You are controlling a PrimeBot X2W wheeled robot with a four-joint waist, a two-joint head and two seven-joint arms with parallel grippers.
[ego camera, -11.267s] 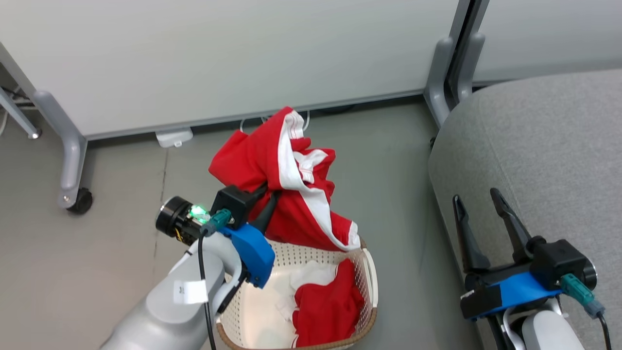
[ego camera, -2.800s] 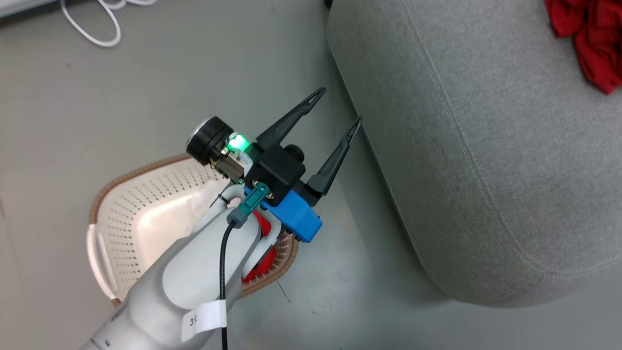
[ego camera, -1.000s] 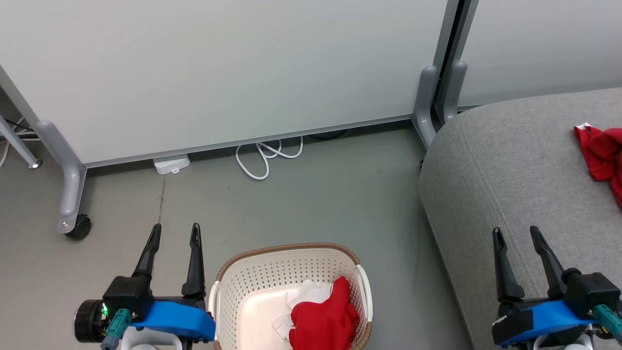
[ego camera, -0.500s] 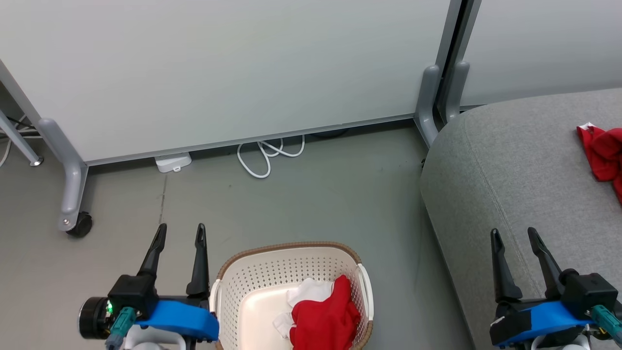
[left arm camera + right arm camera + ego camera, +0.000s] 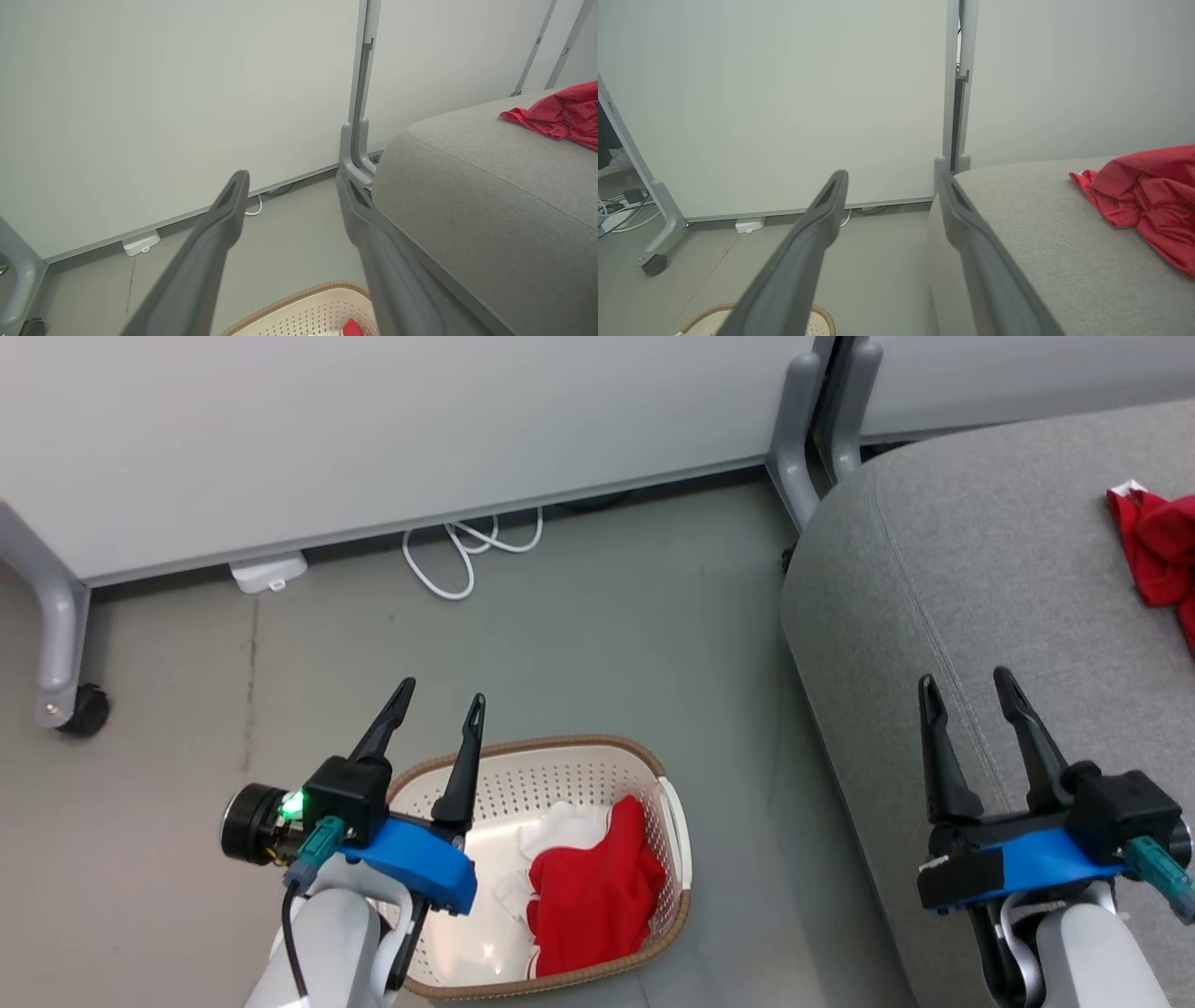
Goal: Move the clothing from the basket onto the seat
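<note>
With my left end effector [image 5: 443, 691] spread empty above the basket [image 5: 560, 744] at lower centre and my right end effector [image 5: 963, 677] equally spread by the seat [image 5: 980, 569], I risk pinching only a loose fold of the red clothing [image 5: 593, 896] bunched inside, letting it slip or tipping the basket.

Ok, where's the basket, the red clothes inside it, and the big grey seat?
basket [image 5: 560, 784]: head view, on its far wall with the little holes.
red clothes in the basket [image 5: 593, 896]: head view, middle of the red fabric.
seat [image 5: 980, 569]: head view, on its bare grey top.
</note>
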